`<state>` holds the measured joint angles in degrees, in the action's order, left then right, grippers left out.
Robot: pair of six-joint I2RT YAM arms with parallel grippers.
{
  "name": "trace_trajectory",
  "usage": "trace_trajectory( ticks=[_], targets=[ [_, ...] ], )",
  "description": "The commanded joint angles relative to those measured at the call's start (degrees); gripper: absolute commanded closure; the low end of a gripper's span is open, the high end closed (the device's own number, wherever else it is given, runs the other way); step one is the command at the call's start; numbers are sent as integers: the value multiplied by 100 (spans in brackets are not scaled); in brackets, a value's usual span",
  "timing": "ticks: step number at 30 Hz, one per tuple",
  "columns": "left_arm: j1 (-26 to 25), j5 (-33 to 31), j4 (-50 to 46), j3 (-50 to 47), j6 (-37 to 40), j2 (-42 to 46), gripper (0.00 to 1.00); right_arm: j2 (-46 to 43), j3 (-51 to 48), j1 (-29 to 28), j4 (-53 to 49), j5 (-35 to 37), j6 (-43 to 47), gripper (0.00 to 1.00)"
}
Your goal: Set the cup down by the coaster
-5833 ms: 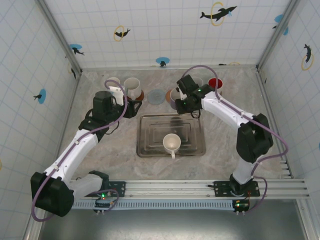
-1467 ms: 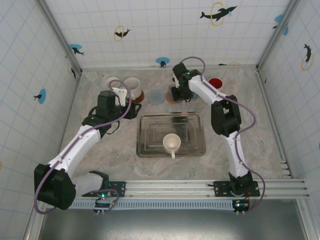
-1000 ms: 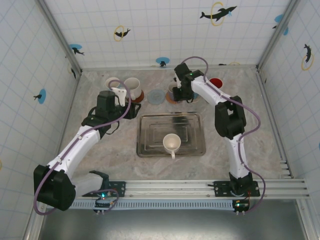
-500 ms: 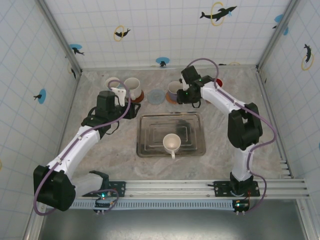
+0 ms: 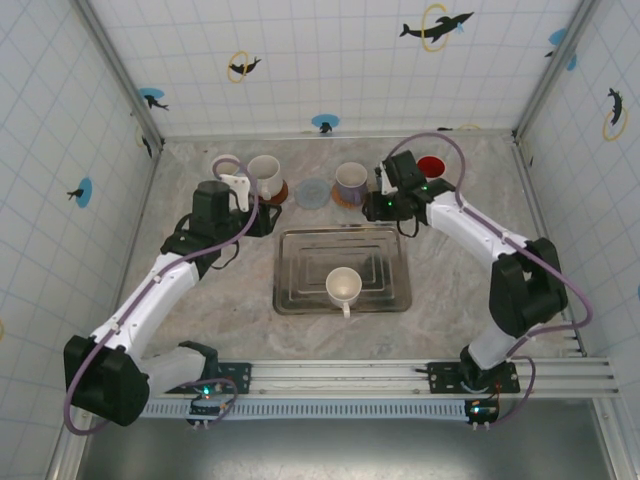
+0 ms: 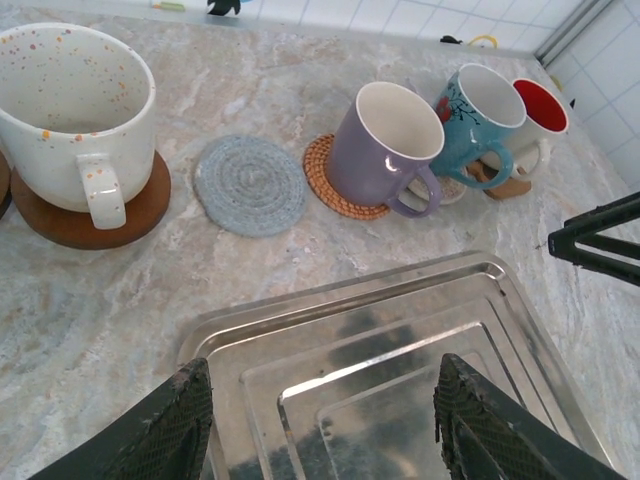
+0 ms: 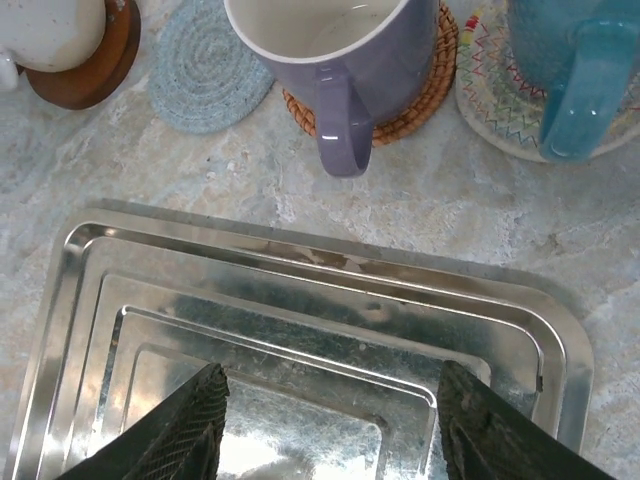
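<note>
The marbled grey worktop (image 5: 450, 300) is boxed in by white tiled walls (image 5: 330, 60) with dolphin stickers (image 5: 437, 25). A steel tray (image 5: 300, 295) lies in the middle with a cream cup (image 5: 343, 287) upright in it, its handle towards my bases. The purple cup (image 7: 335, 40) stands upright on the rattan coaster (image 7: 432, 75) at the far side, its handle pointing back at the tray. It is just beside the bare grey coaster (image 7: 205, 65). My left fingers (image 5: 262, 215) and right fingers (image 5: 386, 206) are spread, pinching nothing, over the tray's far rim.
</note>
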<state>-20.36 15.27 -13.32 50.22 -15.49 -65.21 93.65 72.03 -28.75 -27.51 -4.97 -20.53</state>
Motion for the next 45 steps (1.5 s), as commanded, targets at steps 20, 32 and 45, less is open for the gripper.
trace_trajectory(
  ticks=[20,32,45],
  targets=[
    [-2447,-1922,-1885,1221,-624,-273,41,-1449,-2136,28,1746,-125,-657,41],
    [-3799,-2689,-2857,1789,-1257,-1105,41,-1865,-2758,133,2237,-153,-851,40],
    [-5148,-2957,-3571,2225,-2056,-1963,39,-2161,-3142,194,2478,-94,-996,40]
  ],
)
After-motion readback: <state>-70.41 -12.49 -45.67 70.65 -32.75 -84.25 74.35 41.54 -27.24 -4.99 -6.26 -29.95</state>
